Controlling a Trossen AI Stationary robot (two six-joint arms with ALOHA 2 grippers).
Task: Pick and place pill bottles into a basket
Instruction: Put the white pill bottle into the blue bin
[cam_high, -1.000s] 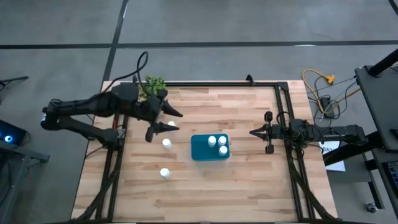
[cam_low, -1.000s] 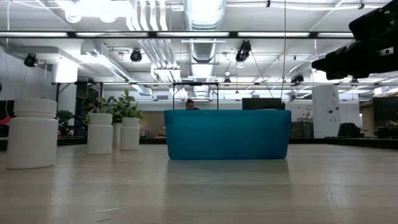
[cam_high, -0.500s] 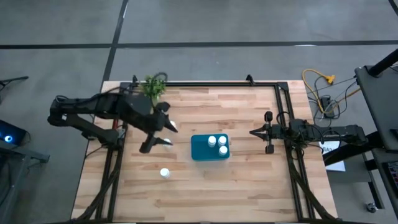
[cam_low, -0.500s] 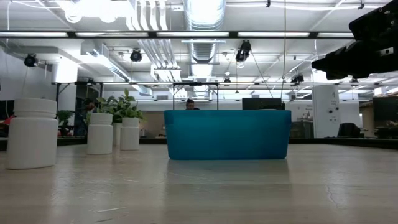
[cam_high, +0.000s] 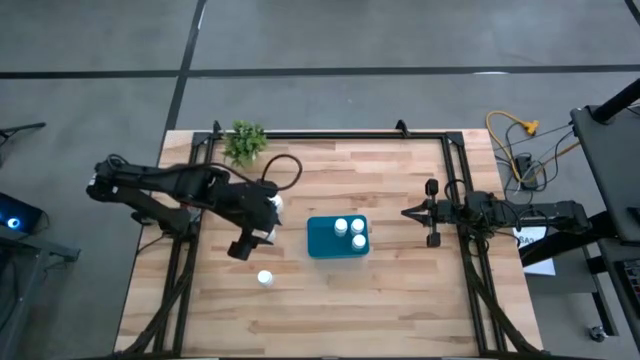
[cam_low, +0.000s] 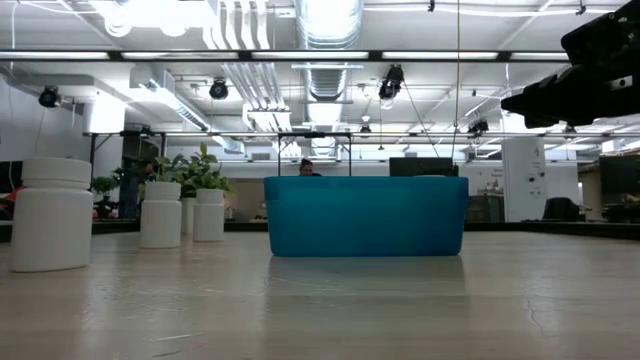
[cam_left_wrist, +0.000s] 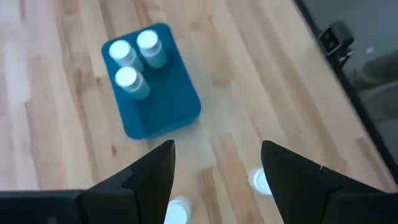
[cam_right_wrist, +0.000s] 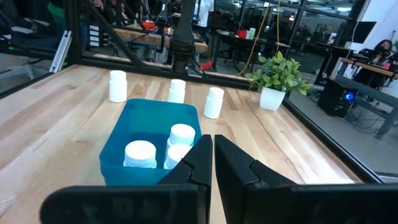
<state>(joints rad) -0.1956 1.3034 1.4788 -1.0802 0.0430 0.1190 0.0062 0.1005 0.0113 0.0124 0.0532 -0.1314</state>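
Note:
The teal basket (cam_high: 337, 237) stands mid-table with three white pill bottles (cam_left_wrist: 134, 59) upright inside it. Three more bottles stand on their bases on the wood to its left, seen beyond the basket in the right wrist view (cam_right_wrist: 177, 91). One of them (cam_high: 264, 278) is in the open in the high view. My left gripper (cam_high: 258, 222) hangs open above the other two (cam_left_wrist: 261, 180), tilted downward and touching nothing. My right gripper (cam_high: 415, 212) rests shut at the table's right side, pointing level at the basket (cam_right_wrist: 149, 146).
A small green plant (cam_high: 245, 140) in a white pot stands at the far left corner. Black frame rails (cam_high: 455, 170) run along the table's edges. Bare wood lies in front of the basket and to its right.
My left gripper has come from near the plant toward the table's near edge and down, tipping its fingers downward over the two bottles left of the basket. It has stayed open. Bottles and basket have kept their places.

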